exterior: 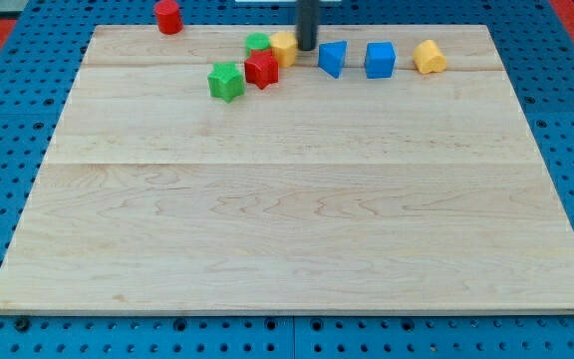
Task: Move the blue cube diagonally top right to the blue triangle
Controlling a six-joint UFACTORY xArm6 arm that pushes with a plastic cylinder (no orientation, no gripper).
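My tip (307,47) rests bare at the far edge, holding nothing. The blue cube (380,60) lies to its right, just beyond the blue triangle (333,58) between them.

Blue cube (380,60) sits flat on the board in the upper right of centre of the frame. Blue triangle (333,58) lies just beside it on the view's left, a narrow gap between them.
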